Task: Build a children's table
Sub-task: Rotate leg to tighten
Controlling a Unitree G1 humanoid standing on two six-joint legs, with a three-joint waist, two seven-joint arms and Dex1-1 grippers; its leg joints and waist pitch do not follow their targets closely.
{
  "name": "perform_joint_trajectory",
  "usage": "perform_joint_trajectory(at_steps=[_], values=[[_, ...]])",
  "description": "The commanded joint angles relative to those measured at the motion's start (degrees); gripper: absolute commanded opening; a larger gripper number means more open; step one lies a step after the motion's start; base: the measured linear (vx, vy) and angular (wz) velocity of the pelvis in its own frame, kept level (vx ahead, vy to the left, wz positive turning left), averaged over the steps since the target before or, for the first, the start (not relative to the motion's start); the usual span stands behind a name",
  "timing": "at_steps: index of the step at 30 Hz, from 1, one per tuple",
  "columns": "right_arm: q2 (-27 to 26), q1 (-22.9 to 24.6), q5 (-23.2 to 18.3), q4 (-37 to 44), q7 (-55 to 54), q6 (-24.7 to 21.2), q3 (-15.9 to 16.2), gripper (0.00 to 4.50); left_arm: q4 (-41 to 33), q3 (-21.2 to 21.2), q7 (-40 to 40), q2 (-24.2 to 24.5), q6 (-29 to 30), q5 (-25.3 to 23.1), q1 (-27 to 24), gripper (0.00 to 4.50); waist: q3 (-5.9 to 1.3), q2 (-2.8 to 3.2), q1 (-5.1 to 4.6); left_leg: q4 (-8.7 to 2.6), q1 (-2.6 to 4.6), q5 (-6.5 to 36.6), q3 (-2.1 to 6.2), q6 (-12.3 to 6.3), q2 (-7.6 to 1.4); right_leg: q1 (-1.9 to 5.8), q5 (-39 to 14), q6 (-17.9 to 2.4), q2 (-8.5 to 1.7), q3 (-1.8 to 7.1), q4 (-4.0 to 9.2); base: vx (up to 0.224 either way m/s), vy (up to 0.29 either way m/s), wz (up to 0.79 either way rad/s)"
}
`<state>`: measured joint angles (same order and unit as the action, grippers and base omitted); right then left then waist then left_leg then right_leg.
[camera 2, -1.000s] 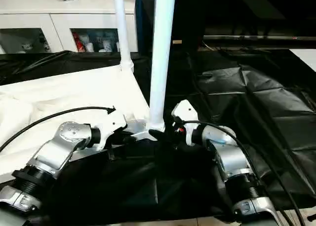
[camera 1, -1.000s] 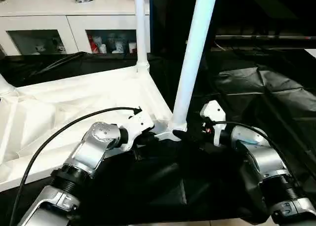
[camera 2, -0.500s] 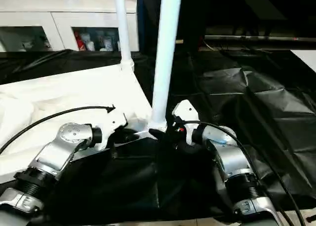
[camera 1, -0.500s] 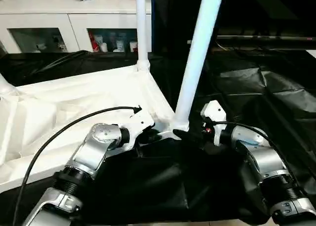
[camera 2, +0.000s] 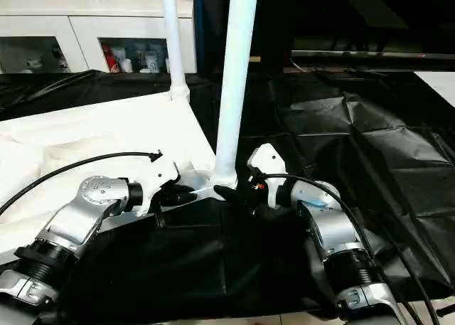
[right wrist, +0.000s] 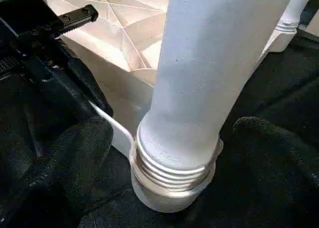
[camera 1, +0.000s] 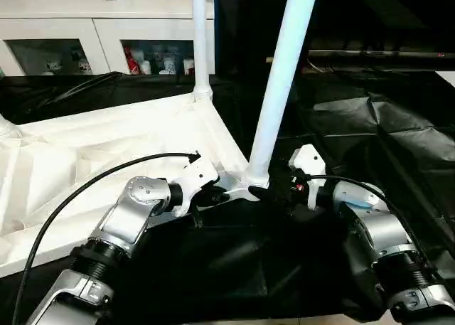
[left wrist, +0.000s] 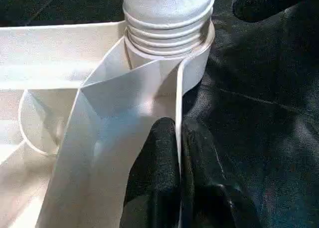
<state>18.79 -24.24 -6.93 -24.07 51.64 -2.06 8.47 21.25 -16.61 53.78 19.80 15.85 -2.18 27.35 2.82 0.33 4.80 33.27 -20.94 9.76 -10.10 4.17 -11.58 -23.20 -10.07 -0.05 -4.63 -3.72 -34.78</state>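
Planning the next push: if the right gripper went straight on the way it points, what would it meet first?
Most likely the near table leg at its threaded base: it stands between the open fingers of the right gripper, seated in the tabletop corner socket.

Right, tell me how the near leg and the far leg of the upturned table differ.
The near leg leans to the right, while the far leg stands close to upright. The near leg has the right gripper open around its base, its fingers on either side; the far leg has no gripper at it. The near leg looks thicker, being closer. Both are white tubes seated in corner sockets of the tabletop.
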Motion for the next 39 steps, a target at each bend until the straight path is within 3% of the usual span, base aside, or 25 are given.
perform_joint_trajectory(at_steps=[1,5,10,17,21,39], values=[[0.51,-0.75,1.14,-1.56,-0.12,0.95,0.55,4.50,2.89,-1.87,1.08,1.33,2.49,-1.34,-1.85,0.05,-3.04,-0.54,0.14,-4.33,0.36,18.55,0.61,-1.05,-1.31,1.92,-26.24,-7.27,-3.40,2.25,5.75,0.000,0.000,0.00],[0.22,-2.47,3.91,-5.00,-1.65,3.11,1.94,4.50,2.64,-2.08,1.82,1.41,2.61,-0.78,-1.77,0.05,-3.16,-0.51,0.02,-4.27,0.37,18.22,0.52,-0.65,-1.28,2.05,-23.40,-8.66,-3.31,2.26,5.44,0.000,0.000,0.00],[-1.70,-4.46,2.64,-7.24,-1.20,3.47,1.50,4.50,0.31,-2.77,5.83,2.21,-1.83,0.64,-2.50,0.05,-3.22,-0.58,0.15,-4.26,0.35,17.43,0.49,-1.22,-1.35,2.19,-21.30,-9.48,-3.34,2.35,5.18,0.000,0.000,0.00],[-2.27,-5.18,1.09,-8.44,1.06,3.96,0.81,4.50,-0.46,-3.07,6.94,3.10,-1.81,0.61,-2.78,0.05,-3.24,-0.40,0.34,-4.35,0.49,17.24,0.37,-0.86,-1.54,2.20,-18.63,-10.84,-3.28,2.47,4.77,0.000,0.000,0.00],[-2.17,-5.32,1.18,-9.77,2.30,4.58,0.97,4.50,-0.22,-2.98,6.91,3.27,-2.10,0.64,-2.82,0.05,-3.25,-0.53,0.40,-4.32,0.43,17.02,0.36,-0.80,-1.47,2.39,-18.86,-10.56,-3.37,2.48,4.77,0.000,0.000,0.00],[-4.35,-7.08,0.71,-14.65,4.55,6.56,0.79,2.97,-0.01,-3.11,7.28,3.98,-2.81,0.58,-2.94,0.00,-3.24,-0.30,0.26,-4.35,0.51,17.39,0.37,-0.74,-1.55,2.37,-18.27,-11.42,-3.32,2.47,4.68,0.000,0.000,0.00]])
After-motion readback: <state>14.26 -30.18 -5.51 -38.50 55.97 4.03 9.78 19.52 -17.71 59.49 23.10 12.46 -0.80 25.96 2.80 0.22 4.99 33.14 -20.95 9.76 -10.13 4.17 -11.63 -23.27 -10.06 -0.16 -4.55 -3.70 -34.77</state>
